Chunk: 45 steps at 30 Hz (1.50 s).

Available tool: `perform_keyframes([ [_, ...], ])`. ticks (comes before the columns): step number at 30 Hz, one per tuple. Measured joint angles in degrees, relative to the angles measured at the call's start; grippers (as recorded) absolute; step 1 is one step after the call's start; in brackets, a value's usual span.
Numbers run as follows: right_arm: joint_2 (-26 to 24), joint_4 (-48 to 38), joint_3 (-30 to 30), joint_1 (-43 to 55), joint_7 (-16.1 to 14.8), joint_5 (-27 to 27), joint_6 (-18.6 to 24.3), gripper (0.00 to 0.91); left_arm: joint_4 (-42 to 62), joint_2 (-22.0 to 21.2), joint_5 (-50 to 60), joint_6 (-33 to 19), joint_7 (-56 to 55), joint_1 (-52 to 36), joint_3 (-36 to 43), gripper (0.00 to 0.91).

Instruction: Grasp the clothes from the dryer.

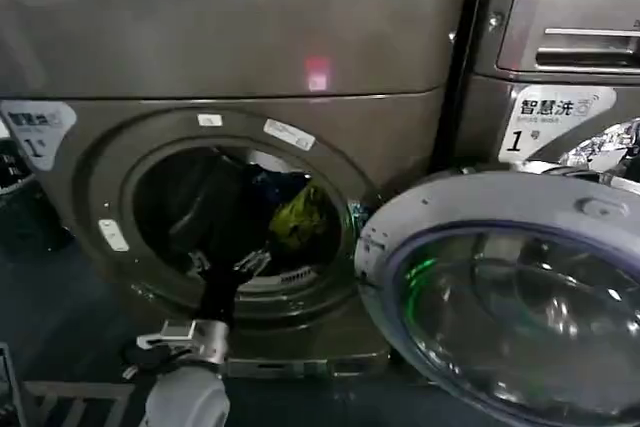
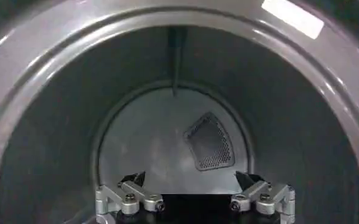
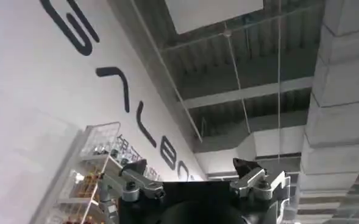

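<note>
- Head view: boxy dark bronze-grey dryer (image 1: 230, 47) in smooth brushed metal, small red light on the plain front panel, white "1" sticker at the upper left of the front.
- Round porthole ringed by a wide glossy collar; door (image 1: 510, 297) swung open to the right, chrome-rimmed, with a domed tinted glass bowl.
- Soft crumpled yellow-green garment (image 1: 297, 217) lying inside the drum mouth toward its right side, with a dark navy-blue garment (image 1: 275, 185) bunched just above and beside it.
- Left arm reaching up from below into the lower middle of the drum mouth, black forearm crossing the rim, silver wrist joint outside.
- Left gripper (image 2: 194, 182) inside the drum, fingers spread wide apart with nothing between them; pointed black tips on bright metal linkages.
- Left wrist view: bare drum ahead, matte grey curved wall, flat round back plate with a perforated mesh vent (image 2: 209, 142) and a narrow ridge running up the far wall.
- Clothes to the right of the left arm in the head view, apart from the fingers.
- Right gripper (image 3: 191, 173) raised away from the dryer, pointing at a ceiling with ducts and a lettered white wall; fingers parted and holding nothing.
- Grey LG-branded machine (image 1: 560, 47) standing just right of the dryer.
</note>
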Motion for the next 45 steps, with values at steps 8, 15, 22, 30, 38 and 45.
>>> perform_keyframes([
  [8,0.04,0.02,-0.2,0.32,-0.1,-0.07,0.08,0.907,0.0,-0.1,-0.02,0.14,-0.05,-0.17,-0.01,0.907],
  [15,-0.07,-0.04,-0.03,0.31,-0.11,-0.12,0.11,0.907,0.05,-0.21,0.01,0.17,-0.05,-0.14,-0.05,0.907],
  [22,-0.07,0.33,-0.03,0.32,-0.12,-0.3,-0.19,0.907,0.11,-0.23,0.01,0.17,-0.06,-0.23,-0.14,0.907],
  [30,0.02,0.64,-0.06,0.21,-0.61,-0.16,-0.52,0.907,0.55,-0.38,0.0,0.14,-0.05,-0.6,-0.12,0.907],
  [38,0.19,1.21,0.18,-0.05,-0.96,0.36,-0.77,0.907,1.53,-0.66,-0.11,-0.06,-0.05,-1.37,-0.2,0.907],
  [45,0.18,1.49,0.2,0.11,-1.9,-0.97,-1.74,0.907,5.38,-1.53,-0.57,-0.15,0.34,-3.89,0.03,0.907],
])
